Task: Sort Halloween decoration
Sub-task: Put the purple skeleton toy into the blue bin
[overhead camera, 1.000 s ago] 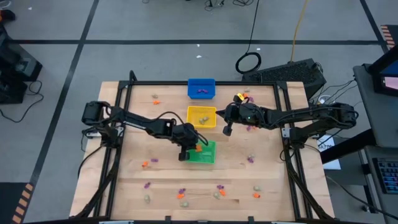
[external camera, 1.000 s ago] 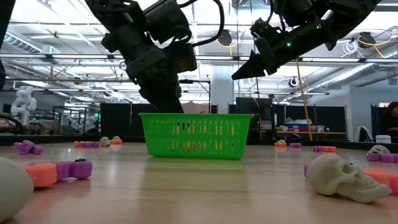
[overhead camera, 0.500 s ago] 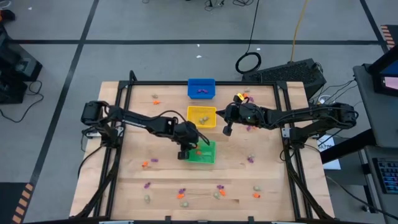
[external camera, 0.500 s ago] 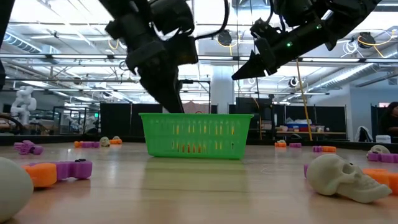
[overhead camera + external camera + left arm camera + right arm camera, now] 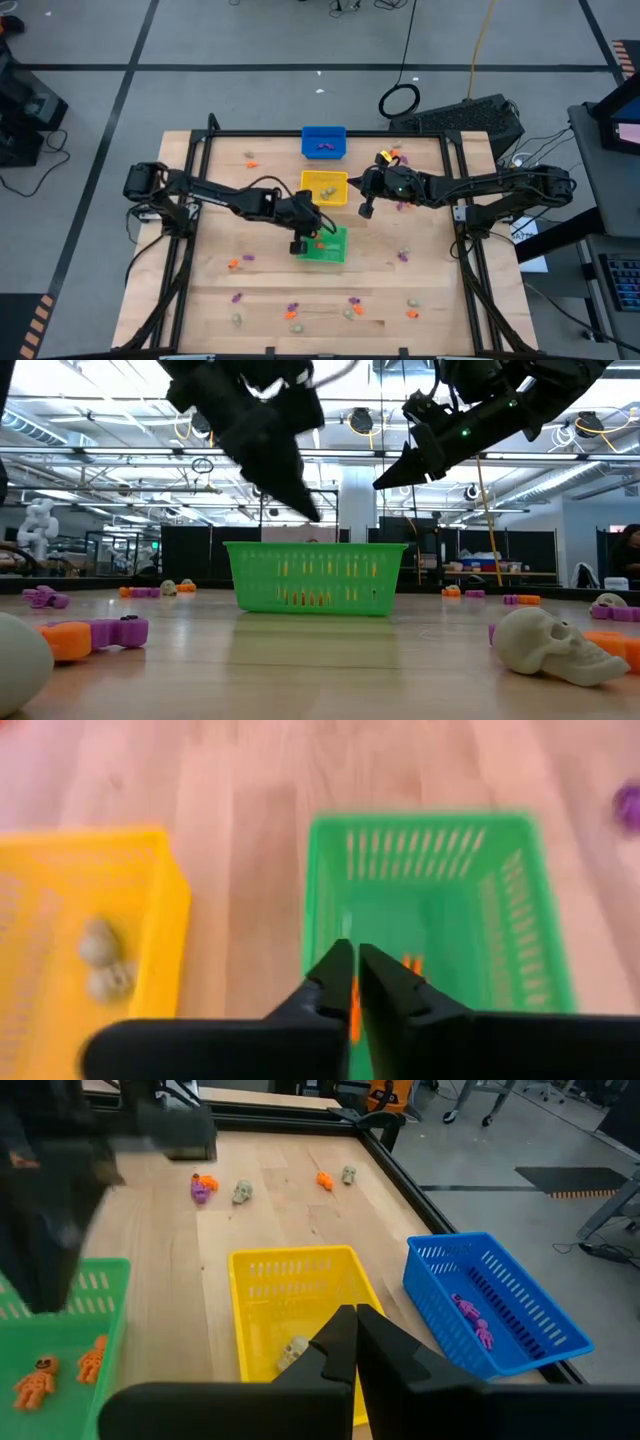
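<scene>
I held the left end effector (image 5: pixel 298 246), closed and empty, over the green plastic mesh bin (image 5: pixel 331 250); next, another orange trinket (image 5: pixel 233 264) needed fetching.

A green slatted bin (image 5: pixel 327 245) holds orange trinkets (image 5: pixel 40 1378). A yellow bin (image 5: pixel 324 186) holds pale beige skulls (image 5: pixel 100 960). A blue bin (image 5: pixel 323 141) holds purple pieces (image 5: pixel 472 1318). The surface (image 5: pixel 270 290) is light wood.

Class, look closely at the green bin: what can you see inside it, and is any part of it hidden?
Inside the green bin lie two orange figures. The left gripper, fingers shut, hangs over it and covers part of its floor in the high view, so more may sit beneath.
</scene>
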You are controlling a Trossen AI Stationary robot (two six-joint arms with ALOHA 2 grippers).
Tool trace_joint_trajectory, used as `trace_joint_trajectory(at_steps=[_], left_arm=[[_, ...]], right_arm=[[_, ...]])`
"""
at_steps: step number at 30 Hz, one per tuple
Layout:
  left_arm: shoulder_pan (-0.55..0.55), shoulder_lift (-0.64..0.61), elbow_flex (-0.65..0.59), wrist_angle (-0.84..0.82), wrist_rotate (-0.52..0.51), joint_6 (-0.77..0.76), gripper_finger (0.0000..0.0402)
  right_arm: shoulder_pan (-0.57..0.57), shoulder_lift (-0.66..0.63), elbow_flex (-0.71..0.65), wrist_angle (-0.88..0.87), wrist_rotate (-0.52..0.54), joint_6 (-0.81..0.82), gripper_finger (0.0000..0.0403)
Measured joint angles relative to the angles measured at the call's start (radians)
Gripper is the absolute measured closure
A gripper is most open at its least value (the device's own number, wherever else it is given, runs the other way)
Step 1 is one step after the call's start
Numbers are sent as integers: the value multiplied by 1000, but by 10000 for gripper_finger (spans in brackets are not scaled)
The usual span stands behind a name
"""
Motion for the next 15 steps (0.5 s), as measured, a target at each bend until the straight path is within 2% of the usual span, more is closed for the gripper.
trace_joint_trajectory(at_steps=[7,13,15], left_arm=[[-4,-104,-144,187,1,-8,397],[-4,-214,-265,184,-24,-35,400],[-4,-244,-297,248,-41,-35,400]], right_arm=[[0,0,0,8,0,0,403],[0,1,0,49,-55,-15,403],[0,1,1,71,-76,-19,403]])
